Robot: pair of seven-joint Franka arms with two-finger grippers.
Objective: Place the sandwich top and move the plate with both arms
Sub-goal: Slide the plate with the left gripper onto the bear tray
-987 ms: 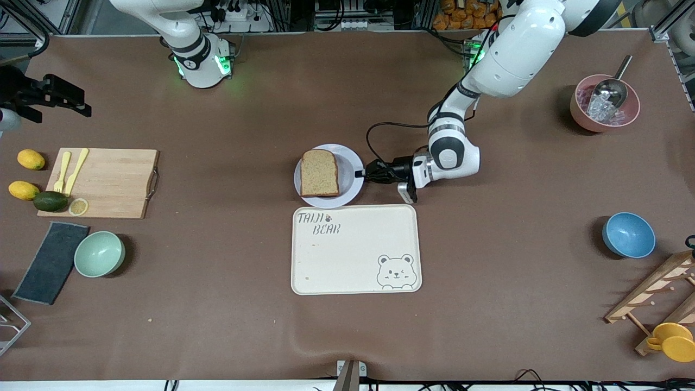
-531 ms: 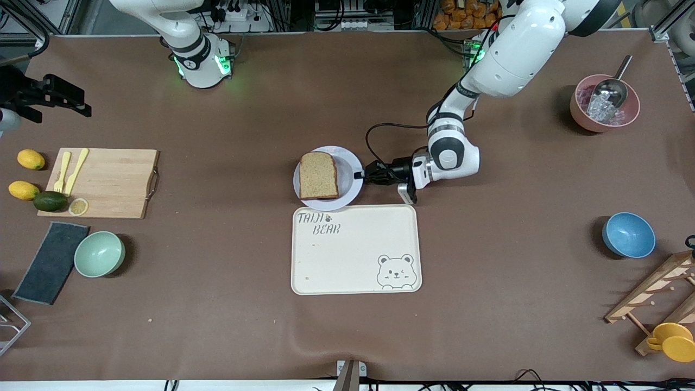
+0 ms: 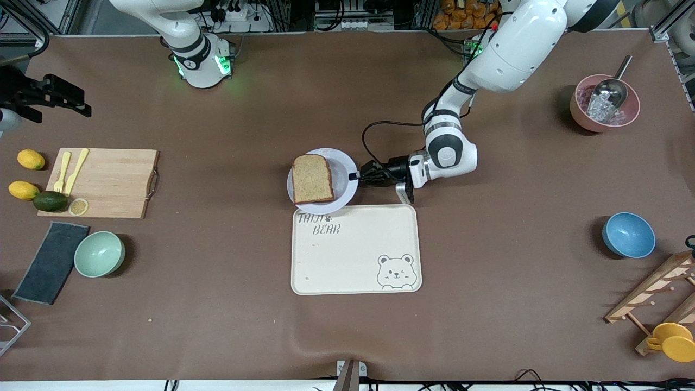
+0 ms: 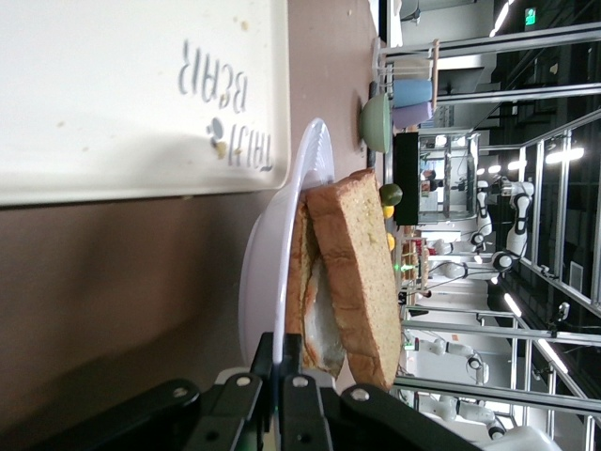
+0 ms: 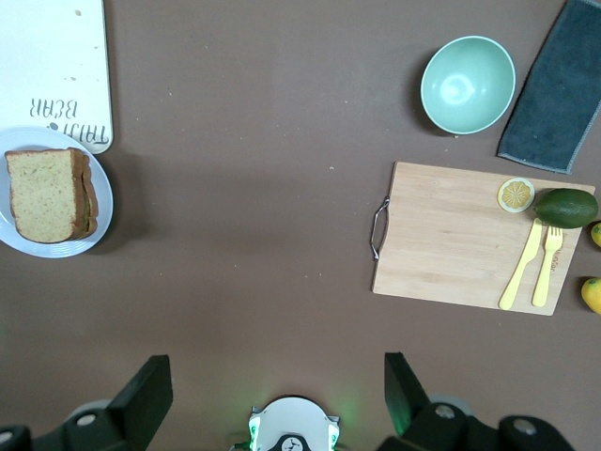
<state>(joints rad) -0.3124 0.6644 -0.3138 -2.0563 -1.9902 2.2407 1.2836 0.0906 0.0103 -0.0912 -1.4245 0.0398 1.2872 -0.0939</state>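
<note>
The sandwich top, a light-brown bread slice, lies on a stacked sandwich on the pale round plate. In the left wrist view the sandwich top covers egg white and a lower slice. My left gripper is shut on the plate's rim at the side toward the left arm's end, with one finger under it. The plate's edge is held over the corner of the cream tray. My right gripper waits open, high over the right arm's end of the table, fingers wide apart, holding nothing.
A wooden cutting board with yellow cutlery, lemons, an avocado, a green bowl and a dark cloth lie toward the right arm's end. A pink bowl with scoop, a blue bowl and a wooden rack stand toward the left arm's end.
The left gripper has carried the plate and sandwich toward the right arm's end and slightly nearer the front camera, and a little up, over the tray's corner. The right arm has not moved.
</note>
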